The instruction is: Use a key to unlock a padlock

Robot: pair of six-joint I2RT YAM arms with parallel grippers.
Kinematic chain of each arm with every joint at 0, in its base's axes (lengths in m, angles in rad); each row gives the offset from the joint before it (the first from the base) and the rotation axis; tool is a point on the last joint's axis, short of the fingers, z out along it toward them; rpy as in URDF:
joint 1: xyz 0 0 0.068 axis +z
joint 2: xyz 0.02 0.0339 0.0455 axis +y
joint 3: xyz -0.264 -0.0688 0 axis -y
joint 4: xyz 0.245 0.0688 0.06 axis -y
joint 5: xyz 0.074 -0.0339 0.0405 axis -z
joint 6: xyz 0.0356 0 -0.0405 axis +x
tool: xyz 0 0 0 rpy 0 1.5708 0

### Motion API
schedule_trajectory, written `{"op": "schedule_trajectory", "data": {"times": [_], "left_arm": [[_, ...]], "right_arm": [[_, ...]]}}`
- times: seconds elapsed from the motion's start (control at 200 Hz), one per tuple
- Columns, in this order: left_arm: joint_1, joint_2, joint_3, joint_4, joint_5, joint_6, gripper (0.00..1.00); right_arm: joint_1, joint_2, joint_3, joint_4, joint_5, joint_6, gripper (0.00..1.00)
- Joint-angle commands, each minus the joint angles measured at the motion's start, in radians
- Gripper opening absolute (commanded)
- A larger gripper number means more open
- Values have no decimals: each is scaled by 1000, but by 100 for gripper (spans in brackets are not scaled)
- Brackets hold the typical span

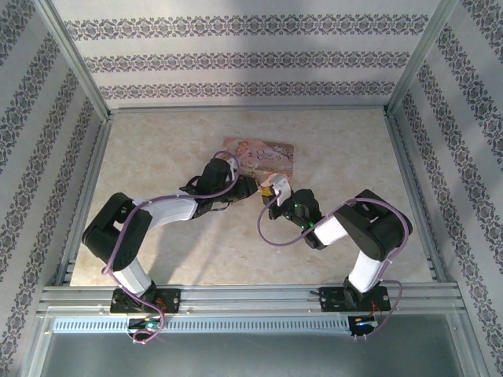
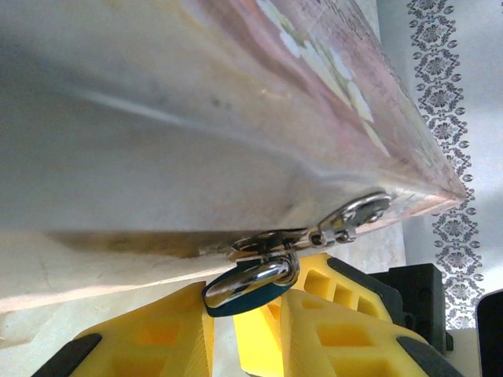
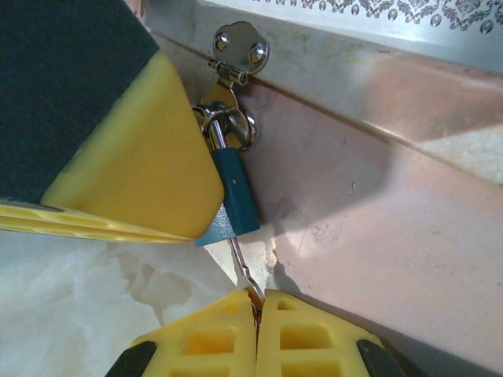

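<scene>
Your right gripper point(image 3: 258, 302) pinches a thin silver key point(image 3: 240, 269) stuck into the small blue padlock point(image 3: 236, 196), which hangs on the silver hasp point(image 3: 238, 49) of the flat pink box point(image 3: 377, 204).

Flat pink box point(image 1: 267, 154) lies on the marbled table point(image 1: 157, 157) — patterned walls point(image 1: 251, 59) around.

The top camera looks steeply down from above the near edge over the whole bench point(image 1: 354, 157). Both wrist cameras sit very close to the box point(image 2: 196, 102) front, the right sighting along the key point(image 3: 240, 265), and share the padlock point(image 3: 233, 196).
</scene>
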Motion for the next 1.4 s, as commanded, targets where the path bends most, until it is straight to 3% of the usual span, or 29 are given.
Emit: {"op": "schedule_trajectory", "data": {"times": [0.0,0.37,0.635,1.02,1.159,1.394], "left_arm": [[-43,-58,42,-1,180,-12,26],[-41,-55,31,9,137,-1,26],[0,-144,-32,-30,94,16,26],[151,-370,-262,-8,24,-19,43],[172,-397,-401,165,-5,-111,52],[176,-318,-534,466,-21,-239,52]], "right_arm": [[-24,-46,56,22,-74,19,0],[0,-14,76,-35,-57,0,0],[33,42,71,-35,-31,4,0],[92,65,60,-94,23,32,0],[120,30,74,-191,39,104,0],[154,-23,91,-335,56,292,0]]}}
